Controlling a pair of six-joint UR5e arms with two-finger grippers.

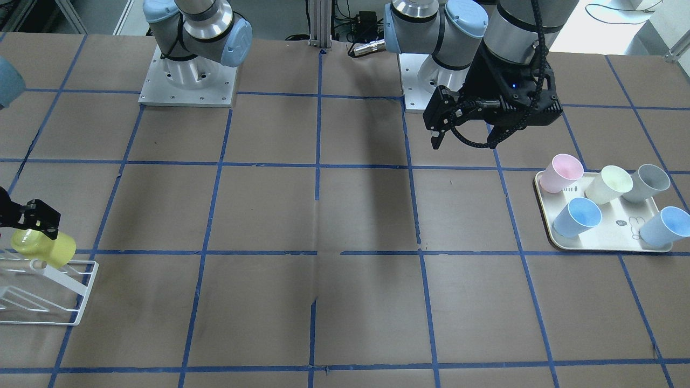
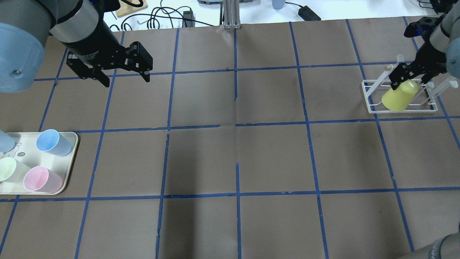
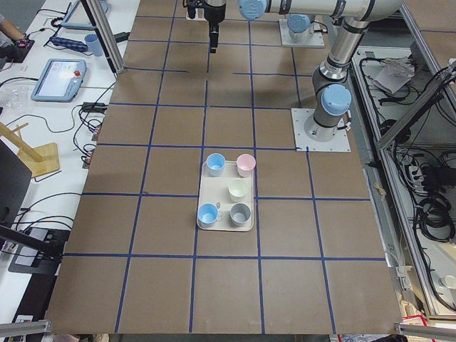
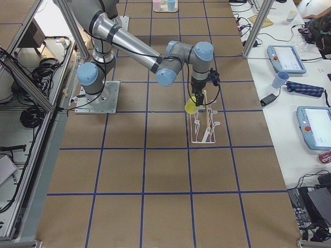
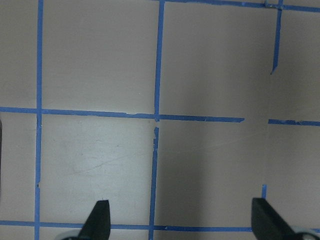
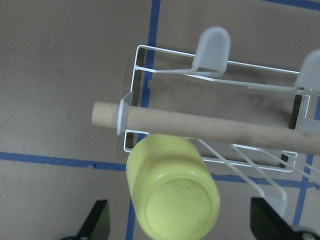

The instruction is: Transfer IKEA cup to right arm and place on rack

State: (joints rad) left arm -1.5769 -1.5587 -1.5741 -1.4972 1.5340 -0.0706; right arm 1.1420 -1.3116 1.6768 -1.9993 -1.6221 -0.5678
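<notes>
The bright yellow IKEA cup (image 6: 172,195) sits tilted, bottom up, on the white wire rack (image 2: 370,97) just below its wooden dowel (image 6: 210,126). It also shows in the front view (image 1: 46,249) and the overhead view (image 2: 399,95). My right gripper (image 6: 182,225) is open right above the cup, its fingers wide on either side and clear of the cup. It also shows in the overhead view (image 2: 409,77). My left gripper (image 2: 126,81) is open and empty, high over bare table. It also shows in the front view (image 1: 463,143) and the left wrist view (image 5: 180,225).
A cream tray (image 1: 604,245) on my left side holds a pink cup (image 1: 560,172), a pale cream cup (image 1: 608,184), a grey cup (image 1: 649,182) and two blue cups (image 1: 577,216). Brown table with blue tape grid lies between tray and rack (image 1: 81,291).
</notes>
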